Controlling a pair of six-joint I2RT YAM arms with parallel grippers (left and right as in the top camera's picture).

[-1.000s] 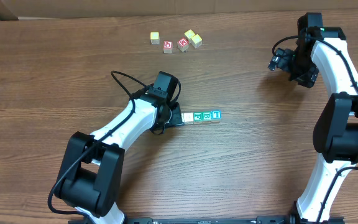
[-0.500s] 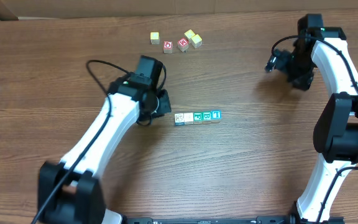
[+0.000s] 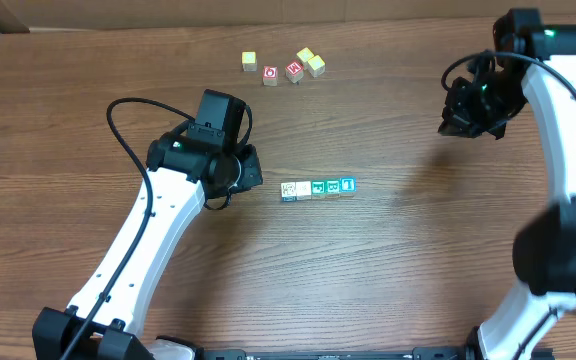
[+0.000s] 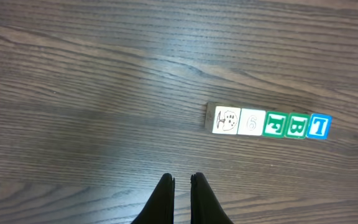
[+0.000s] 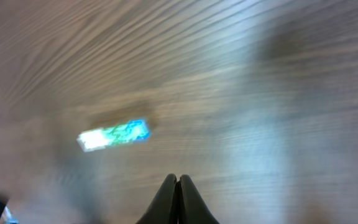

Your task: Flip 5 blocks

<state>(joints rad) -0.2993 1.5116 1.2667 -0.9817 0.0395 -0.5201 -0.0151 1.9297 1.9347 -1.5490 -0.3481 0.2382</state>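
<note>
**Both grippers clenched; block row lies free on table**

Left gripper (image 4: 180, 180): fingers drawn together, grasping nothing, above the bare table (image 3: 368, 280) and near the row's left end without touching it.
The blocks (image 3: 317, 187) lie mid-table in one touching row: two whitish, two green, one blue at the right end.
Right gripper (image 5: 177, 179): clenched, empty, well apart to the right.
Farthest away: yellow and red cubes (image 3: 283, 66), loosely grouped.

Probably a lab: robot arms (image 3: 158, 225), wooden table (image 3: 368, 280).

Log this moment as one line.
blocks: five side by side in one row | left pincer: shut, empty, apart from the row | right pincer: shut, empty, far from the row
</note>
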